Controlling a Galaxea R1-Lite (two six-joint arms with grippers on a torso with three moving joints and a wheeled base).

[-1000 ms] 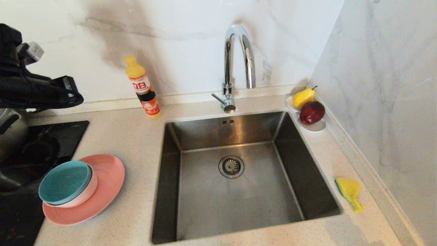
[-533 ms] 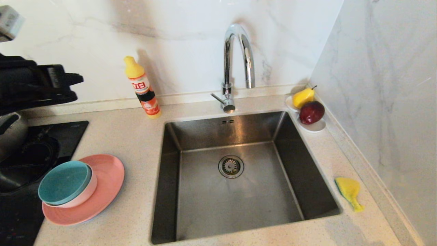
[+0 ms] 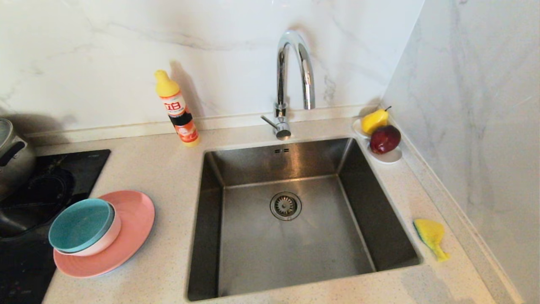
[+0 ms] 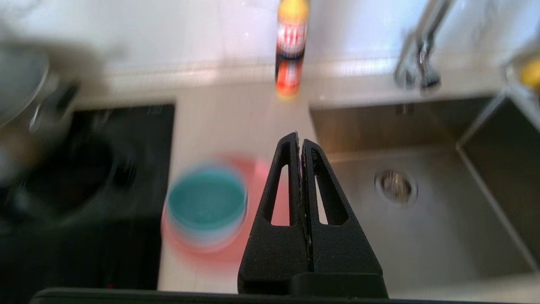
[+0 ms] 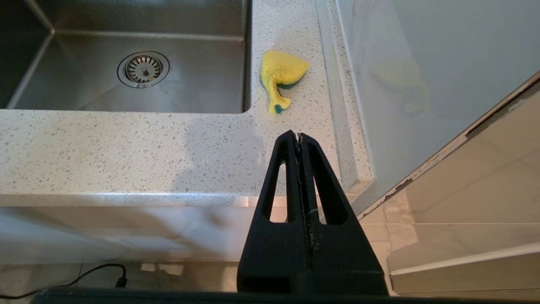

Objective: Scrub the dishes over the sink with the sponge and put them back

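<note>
Two end effectors show only in their own wrist views; neither appears in the head view. Largest first, w/ the sink (image 3: 291, 219) as landmark: steel basin set in the counter (image 3: 160, 169), drain strainer at its centre, nothing in it. Left of the sink sits the dish stack: salmon-pink plate (image 3: 135, 228) at the bottom, pale pink bowl (image 3: 110, 237) on it, teal bowl (image 3: 80, 226) nested inside; a light blue plate isn't distinguishable. Judged matte plastic, so light, stiff, not fragile, prob. slippery once wet; best taken by a rim, top bowl first. Further left of the sink, black cooktop (image 3: 63, 169) w/ steel pot (image 3: 12, 156). Behind the sink: chrome tap (image 3: 291, 84), and toward its back-left corner the detergent bottle (image 3: 177, 109). At the sink's back-right corner, a white saucer (image 3: 390, 157) holding pear (image 3: 374, 120) and red apple (image 3: 385, 138).

Sponge (image 3: 431, 234) lies crumpled on the counter strip right of the sink, near the wall. Soft, floppy, very light; pinch the thick yellow body, not the thin tail.

Left end effector (image 4: 300, 141): fingers pressed together, empty, in the air, drawn back toward the robot. Right end effector (image 5: 298, 136): fingers together, empty, parked off the counter's front edge, sponge ahead of it. The tap could obstruct moves over the sink.
</note>
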